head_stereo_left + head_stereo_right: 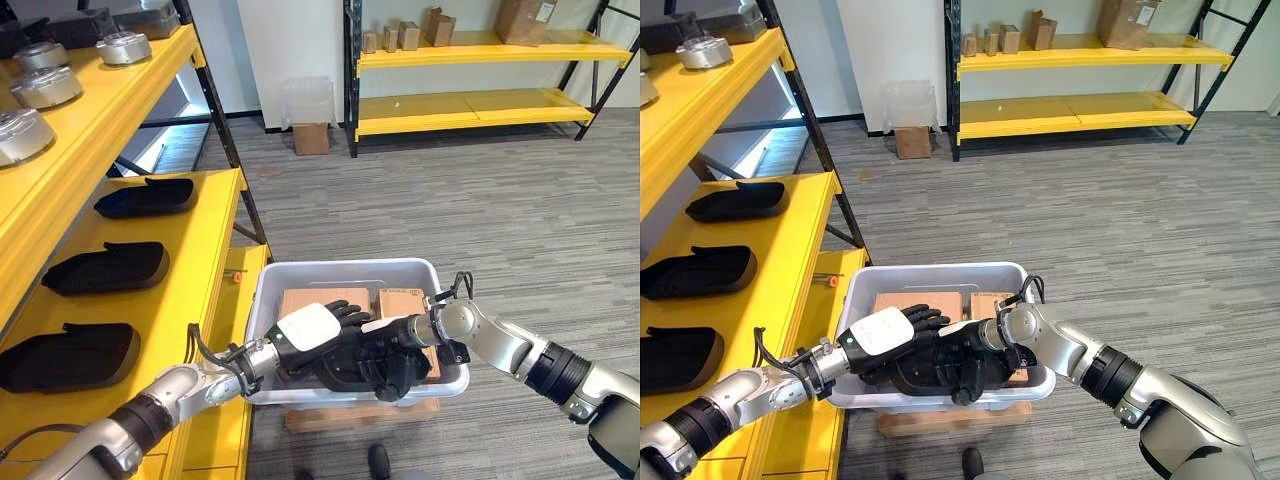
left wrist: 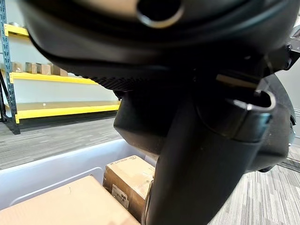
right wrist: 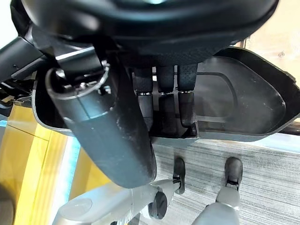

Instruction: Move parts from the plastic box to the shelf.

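Beside my left hand (image 1: 310,327), off to its left, the yellow shelf (image 1: 205,235) carries a row of black moulded parts (image 1: 106,267) lying flat, with bare board nearer me where one more could go. That hand reaches over the near rim of the plastic box (image 1: 345,272), its fingers open over the left end of a black part (image 3: 243,96) like those on the shelf. My right hand (image 1: 400,345) meets it from the other side, fingers hooked inside the part's hollow and thumb outside its wall, clamped on it. I hold it with my right hand alone so far; the shell is long and shallow. It sits just above the cardboard boxes (image 1: 405,301) in the plastic box, already lifted and being passed to my left hand. To the right of my right hand lies bare grey carpet (image 1: 500,220).
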Tool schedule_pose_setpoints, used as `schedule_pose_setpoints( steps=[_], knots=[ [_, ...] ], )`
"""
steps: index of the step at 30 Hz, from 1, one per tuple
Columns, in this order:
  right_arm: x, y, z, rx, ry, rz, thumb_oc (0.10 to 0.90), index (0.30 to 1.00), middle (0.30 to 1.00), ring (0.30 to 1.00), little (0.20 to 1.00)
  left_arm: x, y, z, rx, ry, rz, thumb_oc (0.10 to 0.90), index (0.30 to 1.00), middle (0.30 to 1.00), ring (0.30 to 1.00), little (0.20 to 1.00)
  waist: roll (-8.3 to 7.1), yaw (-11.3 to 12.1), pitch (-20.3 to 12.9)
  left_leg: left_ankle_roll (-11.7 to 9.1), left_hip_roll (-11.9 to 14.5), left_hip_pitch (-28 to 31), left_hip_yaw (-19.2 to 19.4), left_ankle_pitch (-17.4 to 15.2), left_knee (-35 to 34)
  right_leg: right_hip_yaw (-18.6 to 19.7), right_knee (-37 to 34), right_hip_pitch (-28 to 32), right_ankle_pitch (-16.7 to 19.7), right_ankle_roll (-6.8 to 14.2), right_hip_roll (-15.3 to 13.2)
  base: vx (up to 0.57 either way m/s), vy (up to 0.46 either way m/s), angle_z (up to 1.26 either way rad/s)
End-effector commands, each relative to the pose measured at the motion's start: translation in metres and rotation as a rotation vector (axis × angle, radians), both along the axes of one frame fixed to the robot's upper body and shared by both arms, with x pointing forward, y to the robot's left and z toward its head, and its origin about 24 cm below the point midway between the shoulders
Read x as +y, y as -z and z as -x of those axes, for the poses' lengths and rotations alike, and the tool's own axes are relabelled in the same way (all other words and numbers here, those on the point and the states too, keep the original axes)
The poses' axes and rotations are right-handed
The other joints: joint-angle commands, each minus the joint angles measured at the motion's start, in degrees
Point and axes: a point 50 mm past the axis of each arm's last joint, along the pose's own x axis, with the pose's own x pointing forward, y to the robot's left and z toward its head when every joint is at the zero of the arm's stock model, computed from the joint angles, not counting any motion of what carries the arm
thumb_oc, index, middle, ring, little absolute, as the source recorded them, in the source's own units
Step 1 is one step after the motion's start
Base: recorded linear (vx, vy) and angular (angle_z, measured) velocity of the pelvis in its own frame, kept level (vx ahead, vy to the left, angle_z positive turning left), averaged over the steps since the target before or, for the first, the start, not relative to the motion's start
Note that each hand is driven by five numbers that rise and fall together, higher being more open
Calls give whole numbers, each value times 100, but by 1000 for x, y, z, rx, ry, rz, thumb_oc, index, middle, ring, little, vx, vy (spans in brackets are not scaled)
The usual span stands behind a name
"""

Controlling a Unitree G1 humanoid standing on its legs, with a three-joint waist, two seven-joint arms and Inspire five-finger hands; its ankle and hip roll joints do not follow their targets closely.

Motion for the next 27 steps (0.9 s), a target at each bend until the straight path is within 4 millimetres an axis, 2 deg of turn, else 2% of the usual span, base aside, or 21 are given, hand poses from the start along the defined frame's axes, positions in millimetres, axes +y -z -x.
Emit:
schedule_pose_setpoints(
  steps=[1, 8, 16, 23, 24, 25, 27],
  knots=[
    [52, -50, -12, -150, -85, -268, 400, 300, 300, 300, 300, -69, -63, 8, -100, 292, 414, 900, 1000, 1000, 1000, 1000, -106, 31, -359, -192, 431, 53, -28, -384, -47, -274, 90, 361, -569, 595, -472, 0, 0, 0],
    [59, -45, -12, -139, -76, -283, 400, 300, 300, 300, 300, -87, -82, 8, -101, 333, 445, 900, 1000, 1000, 1000, 1000, -147, 11, -371, -180, 429, 44, -49, -385, -47, -280, 90, 360, -564, 611, -480, 5, 0, 0],
    [65, -44, -10, -144, -83, -294, 400, 300, 300, 300, 300, -99, -82, 8, -89, 341, 425, 900, 1000, 1000, 1000, 1000, -172, -18, -366, -170, 437, 55, -43, -391, -47, -272, 122, 357, -587, 612, -473, 4, 0, 0],
    [74, -45, -10, -145, -86, -321, 400, 300, 300, 300, 300, -115, -78, 11, -7, 366, 420, 900, 1000, 1000, 1000, 1000, -176, -62, -356, -169, 446, 69, -23, -386, -47, -249, 140, 361, -605, 609, -467, 0, 0, 0],
    [76, -46, -10, -147, -87, -325, 400, 300, 300, 300, 300, -117, -78, 10, 14, 363, 423, 612, 596, 596, 596, 596, -178, -71, -355, -169, 444, 73, -19, -394, -47, -247, 142, 361, -608, 612, -468, 0, 0, 0],
    [79, -46, -9, -151, -89, -329, 400, 300, 300, 300, 300, -120, -77, 9, 45, 351, 438, 400, 300, 300, 300, 300, -185, -79, -355, -165, 440, 78, -15, -400, -47, -231, 147, 360, -614, 608, -464, 0, 0, 0],
    [82, -47, -8, -148, -90, -344, 400, 300, 300, 300, 300, -122, -74, 5, 131, 305, 456, 400, 300, 300, 300, 300, -190, -92, -359, -162, 432, 90, -4, -408, -47, -217, 150, 364, -619, 602, -459, 0, 0, 0]
  ],
)
